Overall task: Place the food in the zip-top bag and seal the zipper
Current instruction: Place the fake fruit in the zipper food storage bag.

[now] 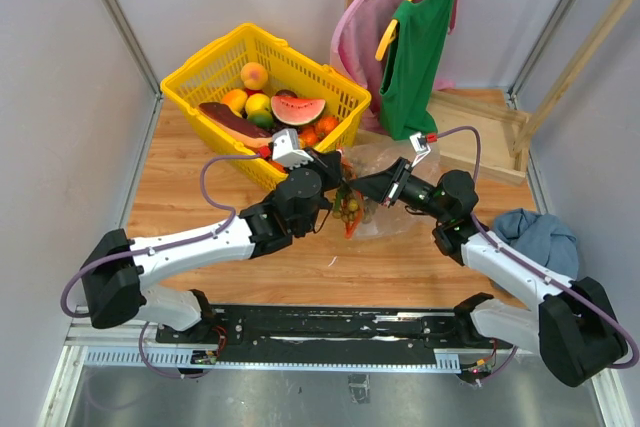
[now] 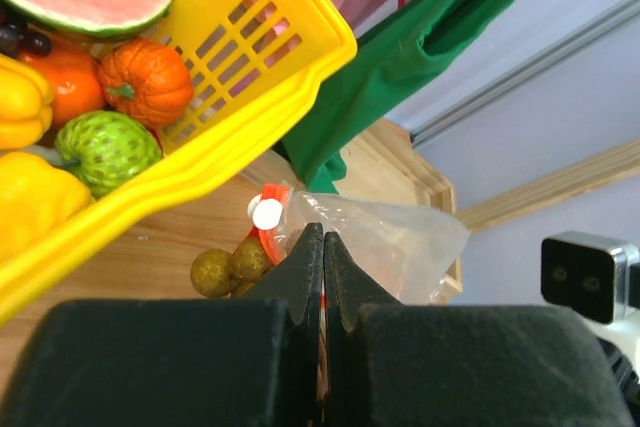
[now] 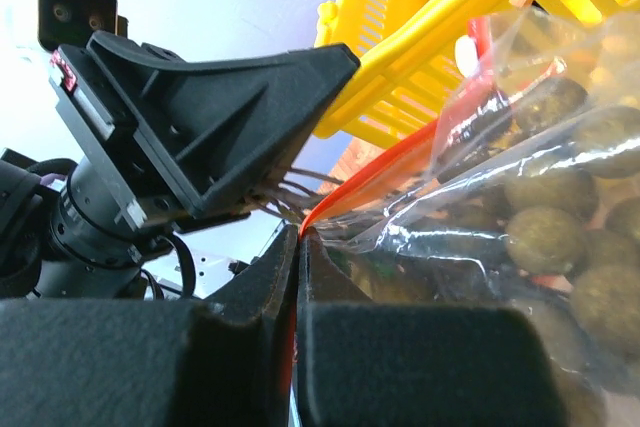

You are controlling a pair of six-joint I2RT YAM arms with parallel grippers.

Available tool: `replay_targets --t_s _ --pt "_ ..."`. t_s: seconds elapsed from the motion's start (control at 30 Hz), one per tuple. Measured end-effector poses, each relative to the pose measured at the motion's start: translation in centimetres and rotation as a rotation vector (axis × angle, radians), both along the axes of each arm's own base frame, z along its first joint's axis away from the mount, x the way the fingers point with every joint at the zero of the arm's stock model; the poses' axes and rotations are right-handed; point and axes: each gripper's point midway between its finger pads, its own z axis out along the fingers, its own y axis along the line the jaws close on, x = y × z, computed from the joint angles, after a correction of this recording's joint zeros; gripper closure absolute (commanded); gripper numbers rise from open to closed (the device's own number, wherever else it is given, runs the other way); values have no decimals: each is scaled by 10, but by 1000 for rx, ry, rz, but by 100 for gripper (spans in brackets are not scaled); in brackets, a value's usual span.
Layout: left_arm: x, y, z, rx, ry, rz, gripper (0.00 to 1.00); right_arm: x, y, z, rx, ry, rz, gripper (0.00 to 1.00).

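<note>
The clear zip-top bag [image 1: 385, 192] hangs from my right gripper over the middle of the table, with the olive-brown grape bunch [image 1: 350, 209] inside. It shows in the left wrist view [image 2: 400, 247] and the right wrist view [image 3: 530, 197]. My left gripper [image 1: 338, 187] [image 2: 323, 237] is shut but empty near the orange-red zipper [image 2: 268, 237] next to the white label [image 2: 266, 213]. My right gripper [image 1: 362, 190] [image 3: 300, 237] is shut on the zipper [image 3: 390, 172] close beside the left one. Grapes [image 3: 540, 237] press against the plastic.
A yellow basket [image 1: 190, 82] at the back left holds a watermelon slice [image 1: 297, 109], green bumpy ball [image 2: 105, 147], yellow peppers [image 2: 30, 197] and orange fruit [image 2: 145, 82]. Green and pink clothes [image 1: 415, 37] hang on a wooden rack behind. A blue cloth [image 1: 540, 237] lies right.
</note>
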Motion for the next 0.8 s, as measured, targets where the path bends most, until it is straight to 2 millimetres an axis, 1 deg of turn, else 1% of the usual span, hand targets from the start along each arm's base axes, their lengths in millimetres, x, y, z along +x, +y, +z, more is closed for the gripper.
replay_targets --t_s 0.17,0.4,0.67,0.73,0.8 --pt "-5 -11 -12 43 4 -17 100 0 0 1 3 1 2 99" --pt "-14 -18 -22 129 -24 0 100 -3 -2 2 -8 -8 -2 99" --pt "-14 -16 -35 164 -5 43 100 -5 -6 -1 -39 -16 -21 100" --pt "-13 -14 -34 155 12 61 100 -5 -7 -2 -45 -16 -25 99" --pt "-12 -13 -28 135 24 83 100 -4 -7 -4 -51 -14 -32 99"
